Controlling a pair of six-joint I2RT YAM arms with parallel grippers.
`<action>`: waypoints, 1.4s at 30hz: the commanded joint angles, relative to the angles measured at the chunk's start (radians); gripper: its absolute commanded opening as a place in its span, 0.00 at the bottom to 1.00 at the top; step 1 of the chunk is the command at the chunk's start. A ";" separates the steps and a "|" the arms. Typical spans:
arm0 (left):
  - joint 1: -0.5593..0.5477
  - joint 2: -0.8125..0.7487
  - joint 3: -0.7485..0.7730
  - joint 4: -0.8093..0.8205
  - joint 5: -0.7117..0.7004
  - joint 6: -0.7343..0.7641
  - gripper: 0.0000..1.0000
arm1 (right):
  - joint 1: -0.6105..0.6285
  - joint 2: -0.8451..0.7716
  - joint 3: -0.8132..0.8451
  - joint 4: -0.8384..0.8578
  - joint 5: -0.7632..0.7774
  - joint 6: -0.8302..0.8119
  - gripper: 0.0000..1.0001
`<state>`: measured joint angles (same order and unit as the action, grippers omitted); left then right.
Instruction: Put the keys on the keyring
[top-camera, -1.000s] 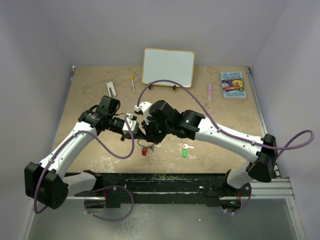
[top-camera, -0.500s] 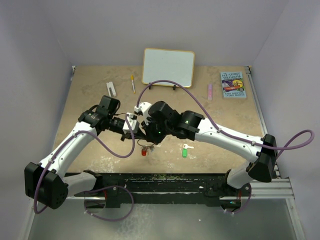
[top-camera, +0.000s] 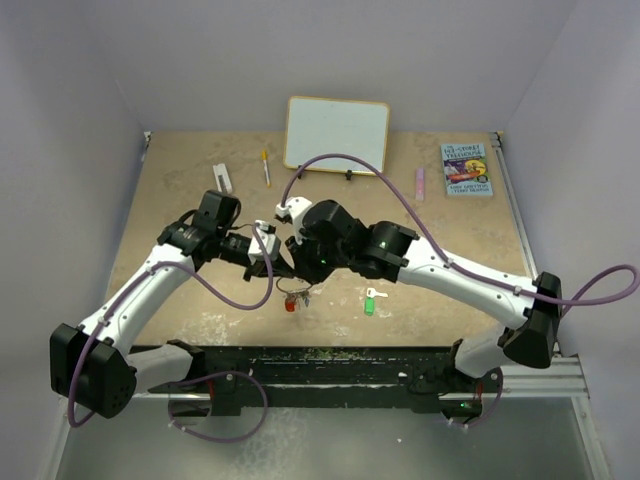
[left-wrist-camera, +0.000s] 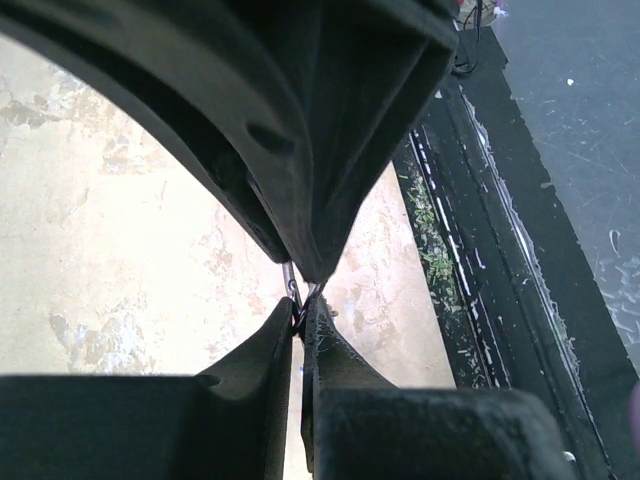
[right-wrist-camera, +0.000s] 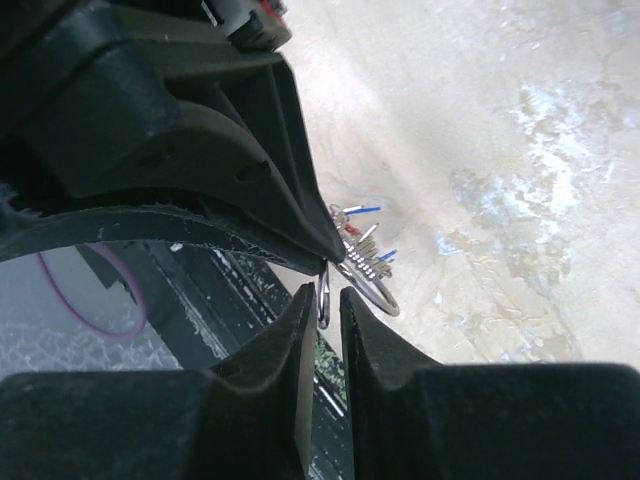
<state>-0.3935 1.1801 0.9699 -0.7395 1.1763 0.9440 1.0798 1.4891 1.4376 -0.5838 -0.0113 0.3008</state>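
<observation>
Holding keyring (top-camera: 293, 292) by wire in left gripper (left-wrist-camera: 299, 312), pinched tight, above table (top-camera: 180, 200) near front edge. Meeting it with right gripper (right-wrist-camera: 328, 295), fingers almost together, ring wire in slit; clamped or not, cannot tell. Dangling off ring: keys (right-wrist-camera: 362, 258) with red, blue tags. Lying on table just right, apart: green-tagged key (top-camera: 369, 305). Since second ago: swung right elbow outward, arched cable (top-camera: 350, 165) higher; barely shifted ring.

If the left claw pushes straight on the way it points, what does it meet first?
Probably the right claw, tip to tip with the left claw at the keyring wire.
</observation>
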 joint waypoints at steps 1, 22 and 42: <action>-0.003 -0.014 -0.014 0.062 0.043 -0.047 0.04 | 0.003 -0.072 0.001 0.026 0.096 0.045 0.24; 0.004 -0.051 0.077 0.123 -0.032 -0.403 0.04 | -0.302 -0.349 -0.513 -0.049 0.375 0.581 0.41; 0.004 -0.079 0.100 0.175 -0.127 -0.505 0.04 | -0.301 -0.231 -0.680 0.153 0.370 0.683 0.32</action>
<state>-0.3931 1.1072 1.0233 -0.6140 1.0401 0.4698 0.7788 1.2751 0.7765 -0.4686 0.3241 0.9485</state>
